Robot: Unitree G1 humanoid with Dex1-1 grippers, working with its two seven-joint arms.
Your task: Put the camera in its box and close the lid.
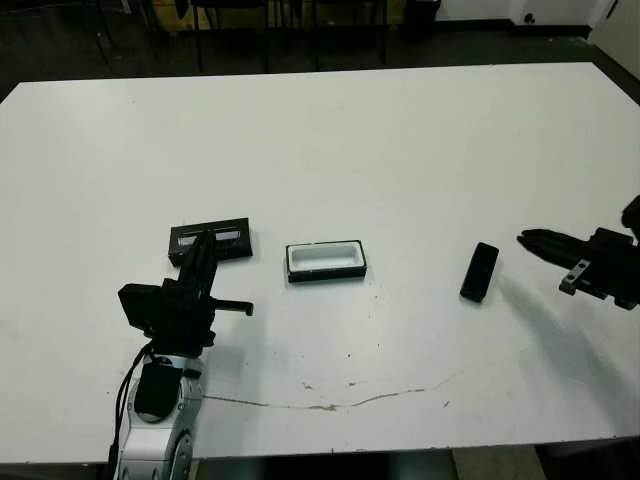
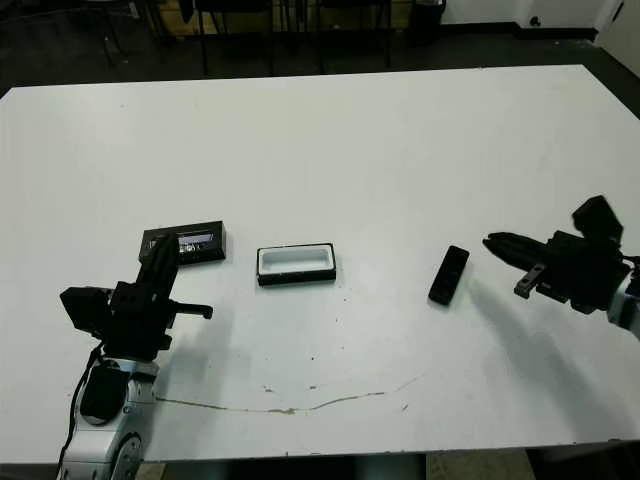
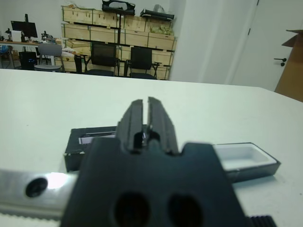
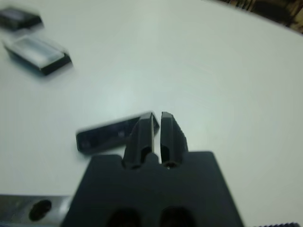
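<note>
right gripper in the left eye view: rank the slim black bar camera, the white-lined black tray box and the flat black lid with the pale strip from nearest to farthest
From the right gripper:
1. The slim black bar camera, just to its left, lying apart from the fingertips.
2. The white-lined black tray box, mid-table, open and empty.
3. The flat black lid with the pale strip, farthest left, beside the left gripper.

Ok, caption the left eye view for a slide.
Camera lies right of the open box, lid to its left; both grippers, left and right, are shut and empty.
</note>
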